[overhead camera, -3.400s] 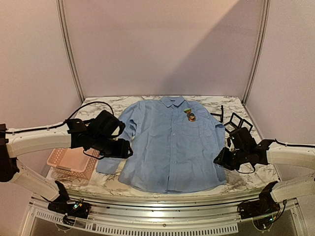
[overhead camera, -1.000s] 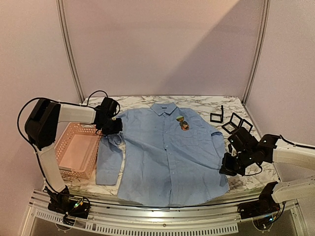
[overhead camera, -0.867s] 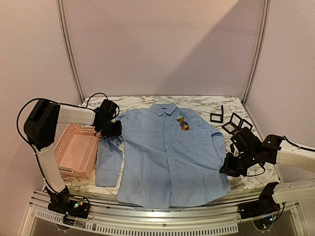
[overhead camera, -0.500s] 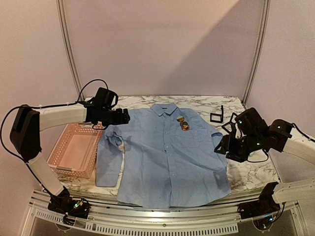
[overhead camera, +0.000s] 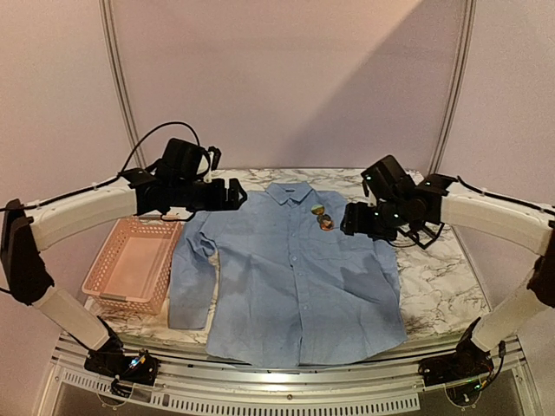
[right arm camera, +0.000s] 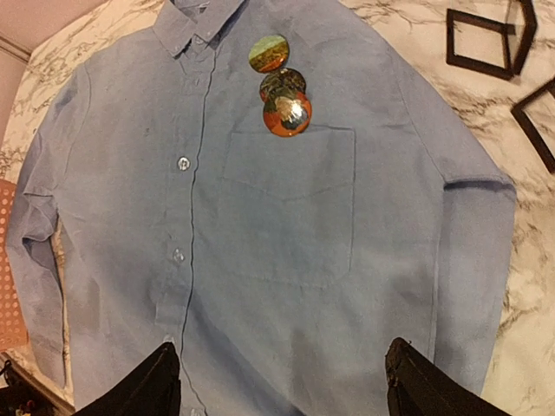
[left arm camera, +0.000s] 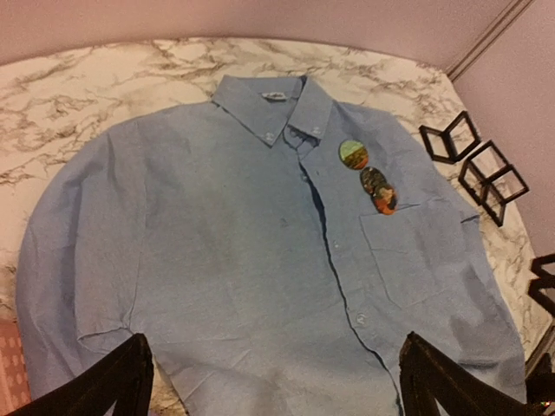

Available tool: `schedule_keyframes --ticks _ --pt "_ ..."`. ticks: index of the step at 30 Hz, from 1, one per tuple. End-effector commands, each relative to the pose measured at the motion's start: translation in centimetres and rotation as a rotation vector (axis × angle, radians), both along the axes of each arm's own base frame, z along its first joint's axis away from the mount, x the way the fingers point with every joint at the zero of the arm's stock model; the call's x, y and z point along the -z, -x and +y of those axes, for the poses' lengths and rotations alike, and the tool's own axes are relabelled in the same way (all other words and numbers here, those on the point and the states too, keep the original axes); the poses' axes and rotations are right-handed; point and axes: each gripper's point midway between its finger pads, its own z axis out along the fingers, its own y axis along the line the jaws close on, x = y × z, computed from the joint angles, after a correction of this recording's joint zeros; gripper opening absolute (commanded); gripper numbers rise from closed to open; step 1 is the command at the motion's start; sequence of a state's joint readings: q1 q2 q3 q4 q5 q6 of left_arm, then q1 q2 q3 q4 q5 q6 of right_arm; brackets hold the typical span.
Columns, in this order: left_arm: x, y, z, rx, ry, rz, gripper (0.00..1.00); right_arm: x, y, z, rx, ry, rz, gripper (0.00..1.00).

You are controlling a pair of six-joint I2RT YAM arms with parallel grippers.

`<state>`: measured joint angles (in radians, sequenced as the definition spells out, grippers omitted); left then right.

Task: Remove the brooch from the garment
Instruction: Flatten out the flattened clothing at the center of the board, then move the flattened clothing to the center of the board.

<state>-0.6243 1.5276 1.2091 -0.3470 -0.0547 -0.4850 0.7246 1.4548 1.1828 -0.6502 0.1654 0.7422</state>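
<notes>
Finding: the brooch (right arm camera: 283,84) sits on the shirt (overhead camera: 286,269), on the chest between the collar and the top edge of the pocket. It reads as three round discs in a short row. The lowest disc touches the pocket hem.

Long axis: it runs from the collar down toward the pocket, roughly along the button line and just beside it.

Bearing: from my right gripper (right arm camera: 279,355) the brooch lies straight ahead, nearly centred between the fingers. From my left gripper (left arm camera: 273,347) it lies ahead and off to the right.

Nearer arm: the right. From above, it hangs just beside the brooch, on the sleeve side. The left hangs over the opposite shoulder, well apart.

Jaws: both pairs stand wide apart with nothing between them.

Pose: both arms are stretched out above the marble table (overhead camera: 434,277), wrists tipped down at the shirt, neither touching the cloth.

Judgement: the right arm should make the approach, fingers straddling the row.
</notes>
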Motion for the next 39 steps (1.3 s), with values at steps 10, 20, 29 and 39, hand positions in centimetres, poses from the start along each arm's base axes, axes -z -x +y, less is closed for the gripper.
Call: schedule_keyframes --ticks 10,20,29,39 --pt "-9.4 5.5 4.0 0.099 -0.061 -0.1 1.0 8.5 -9.2 5.7 -0.19 0.125 0.072 0.58" --pt "-7.5 4.2 7.5 0.011 -0.186 -0.242 1.0 13.8 -6.1 6.7 -0.21 0.191 0.176 0.52" --pt "-4.1 3.6 9.5 -0.024 -0.24 -0.188 1.0 15.1 -4.5 7.9 -0.255 0.19 0.189 0.38" --pt "-3.3 3.3 9.3 -0.02 -0.24 -0.161 1.0 16.9 -3.7 7.4 -0.252 0.23 0.211 0.13"
